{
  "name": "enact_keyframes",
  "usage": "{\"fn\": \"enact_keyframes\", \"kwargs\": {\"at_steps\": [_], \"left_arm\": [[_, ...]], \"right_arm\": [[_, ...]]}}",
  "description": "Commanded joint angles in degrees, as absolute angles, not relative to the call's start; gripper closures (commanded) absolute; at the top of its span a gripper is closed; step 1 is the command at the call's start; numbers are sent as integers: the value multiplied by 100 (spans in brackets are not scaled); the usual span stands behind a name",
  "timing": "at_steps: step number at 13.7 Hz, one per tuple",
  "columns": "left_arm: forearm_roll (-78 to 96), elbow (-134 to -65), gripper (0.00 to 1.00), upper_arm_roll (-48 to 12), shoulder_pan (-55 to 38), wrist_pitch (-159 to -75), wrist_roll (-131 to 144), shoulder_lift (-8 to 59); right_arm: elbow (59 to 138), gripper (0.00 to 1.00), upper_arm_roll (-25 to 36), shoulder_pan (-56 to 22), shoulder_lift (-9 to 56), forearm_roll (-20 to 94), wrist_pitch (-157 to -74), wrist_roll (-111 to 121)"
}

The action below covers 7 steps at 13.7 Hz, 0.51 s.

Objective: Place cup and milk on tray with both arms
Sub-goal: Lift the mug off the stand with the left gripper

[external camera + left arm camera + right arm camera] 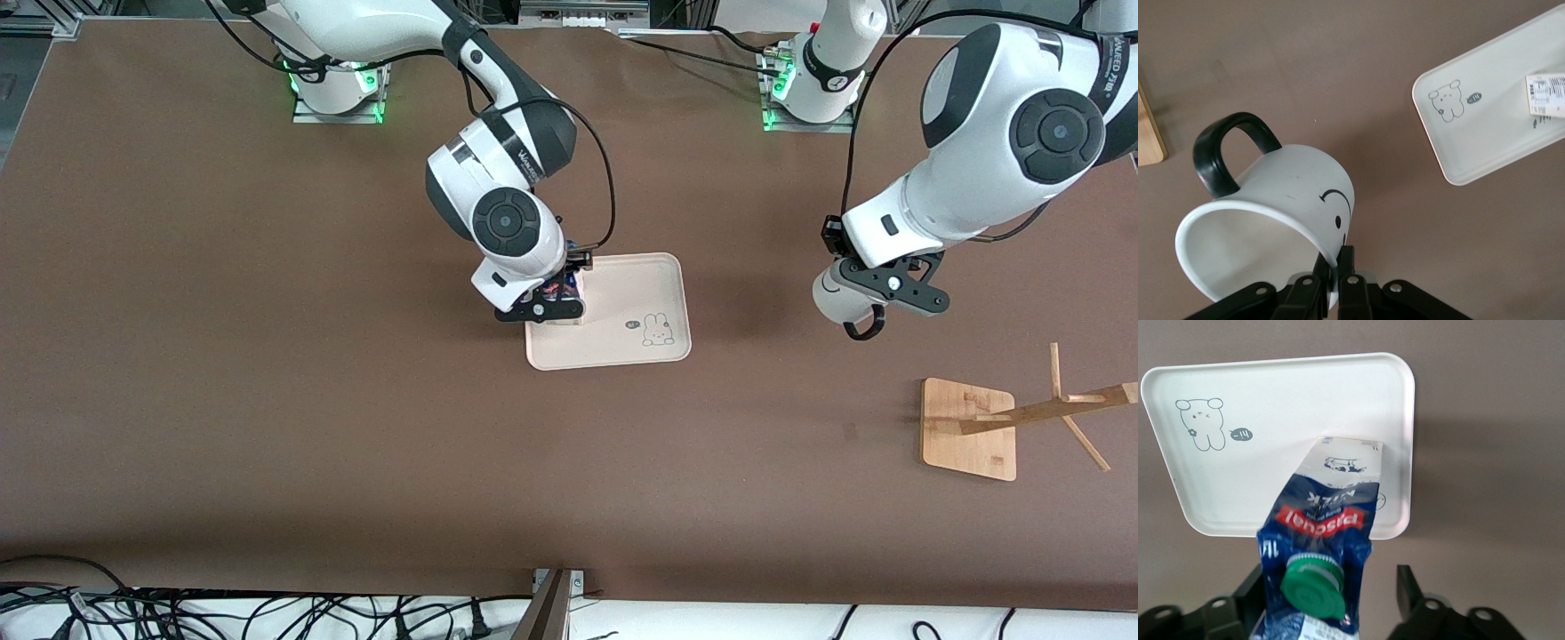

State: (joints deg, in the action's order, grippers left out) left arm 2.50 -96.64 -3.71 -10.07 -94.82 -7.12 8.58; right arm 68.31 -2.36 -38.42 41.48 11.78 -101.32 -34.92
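The milk carton [1321, 520], dark blue and white with a green cap, stands on the cream tray [1271, 407] near the edge toward the right arm's end. My right gripper [1328, 593] is open around it, with a gap on one side; it also shows in the front view [544, 311] over the tray [636, 302]. My left gripper [1336, 267] is shut on the rim of the white smiley cup [1291, 193], held tilted in the air over bare table between the tray [1498, 127] and the wooden base. The front view shows the cup [834, 300] under the left gripper [889, 289].
A bamboo base board [969, 427] with a wooden peg rack [1058, 407] stands toward the left arm's end, nearer the front camera than the cup. Its corner shows in the left wrist view [1148, 127]. Cables lie along the table's front edge.
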Motion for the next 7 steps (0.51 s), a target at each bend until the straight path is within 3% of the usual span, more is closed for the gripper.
{"fn": "enact_keyframes", "kwargs": {"at_steps": [1,5,7], "left_arm": [[343,-9089,100,-378,-1028,-9001,-730,1195],[343,-9009,100,-387,-1028,-8895,-756,1257],[343,-8957,100,-509,-1037,-8895,-721,1326]], "right_arm": [[6899,0,-202,-3876,3938,1151,-10151,-3629],[6891,0,-132,-3885,3342,1099,-10047,-4402],[6864,0,165,-3867,3016,994,-9565,-4360]]}}
